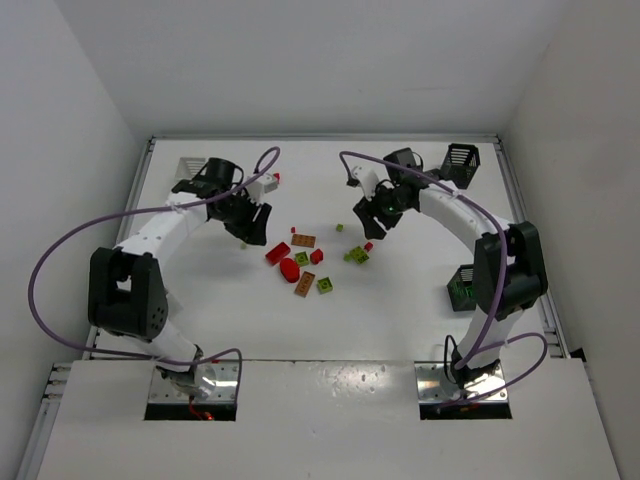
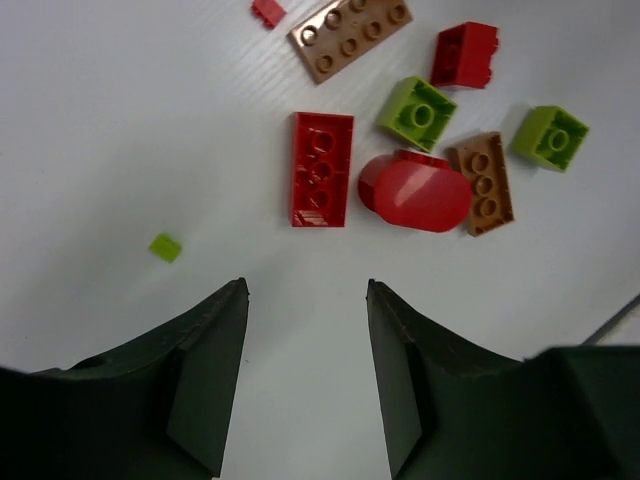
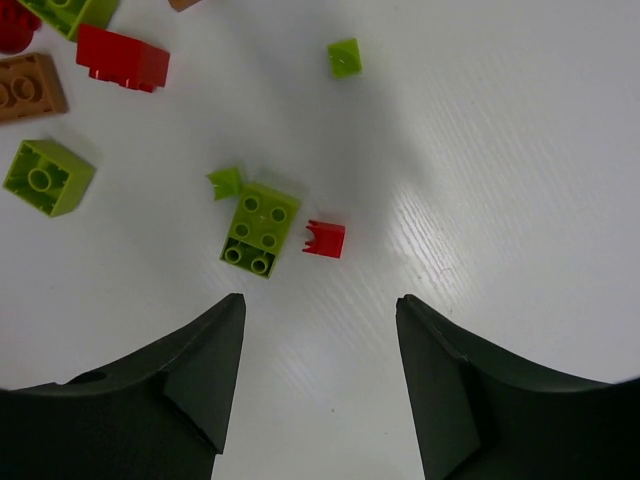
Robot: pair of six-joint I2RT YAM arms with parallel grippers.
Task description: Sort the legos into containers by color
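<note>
Basically pick-up stage: both arms hang over the loose legos (image 1: 303,262) mid-desk (image 1: 390,322), nothing held. The left gripper (image 2: 305,290) has its jaws apart and empty. It is aimed at bare desk just short of a red flat brick (image 2: 322,168) and a red round piece (image 2: 415,190); a tiny yellow-green chip (image 2: 165,247) lies off to one side. The right gripper (image 3: 320,305) is likewise spread and empty, above a yellow-green square brick (image 3: 258,230) with a small red bit (image 3: 324,239) just beside it.

Containers: a black basket (image 1: 460,160) sits at the far right corner and a second black basket (image 1: 462,288) by the right arm (seems to hold something green, hard to tell). A white basket (image 1: 188,172) is far left, partly hidden.

Most bricks lie unsorted, so it looks early in the job. Next move, probably: the left gripper drops down, straddles one brick only and closes. The right one needs to avoid catching the red bit.
</note>
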